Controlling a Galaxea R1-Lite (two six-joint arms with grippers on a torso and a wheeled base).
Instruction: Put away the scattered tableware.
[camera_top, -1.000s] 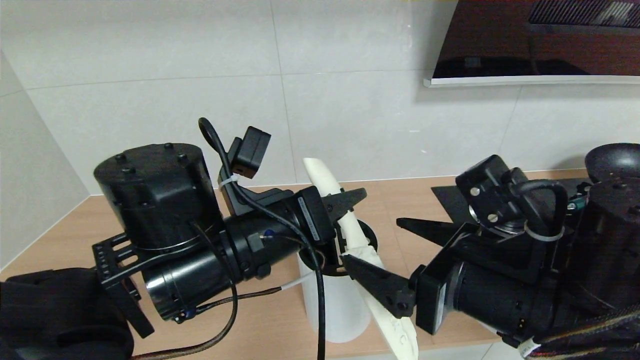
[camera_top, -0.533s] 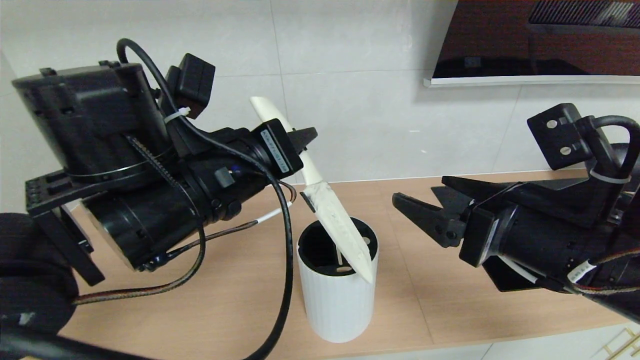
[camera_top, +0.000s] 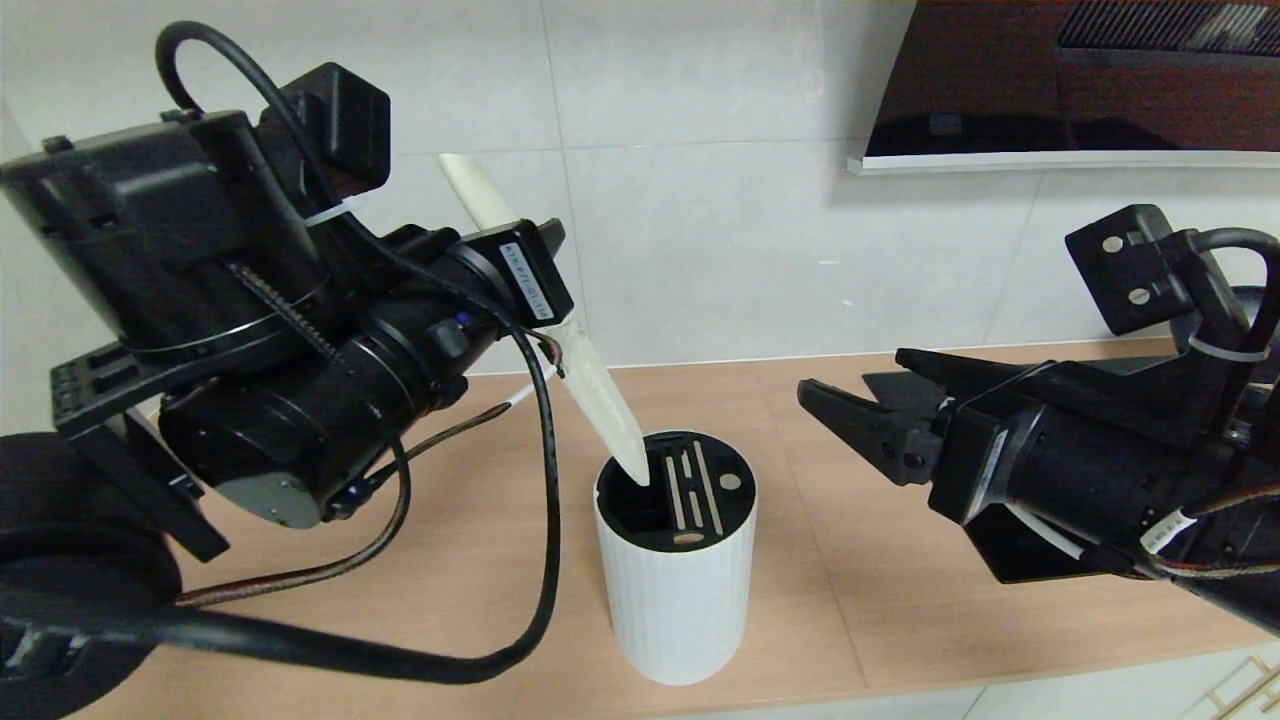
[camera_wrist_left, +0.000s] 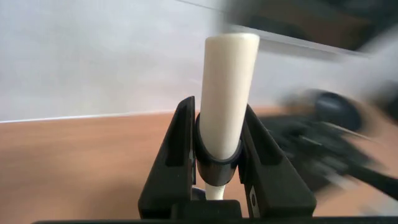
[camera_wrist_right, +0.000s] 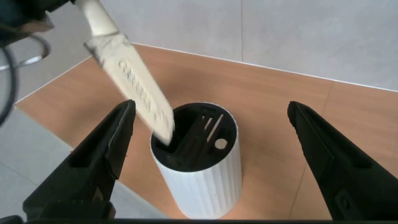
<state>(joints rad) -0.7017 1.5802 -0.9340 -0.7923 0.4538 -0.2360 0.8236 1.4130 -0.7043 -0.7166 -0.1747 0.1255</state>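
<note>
Left gripper (camera_wrist_left: 219, 134) clamped on handle, judged the safe hold, of stiff, light knife (camera_top: 600, 405), tip at holder (camera_top: 680, 600) mouth, frame centre; right gripper (camera_top: 850, 385) apart.

A wooden countertop (camera_top: 820, 600) runs along the tiled wall. A white ribbed holder (camera_top: 682, 590) stands upright near its front edge. A flat black mat (camera_top: 876, 380) lies farther back, to the right.

Left arm raised, wrist roughly level; left claw (camera_wrist_left: 217, 124) clamped on knife (camera_top: 600, 400) handle. Right arm lower, near level; right claw (camera_wrist_right: 210, 111) spread wide, pointing toward left.
</note>
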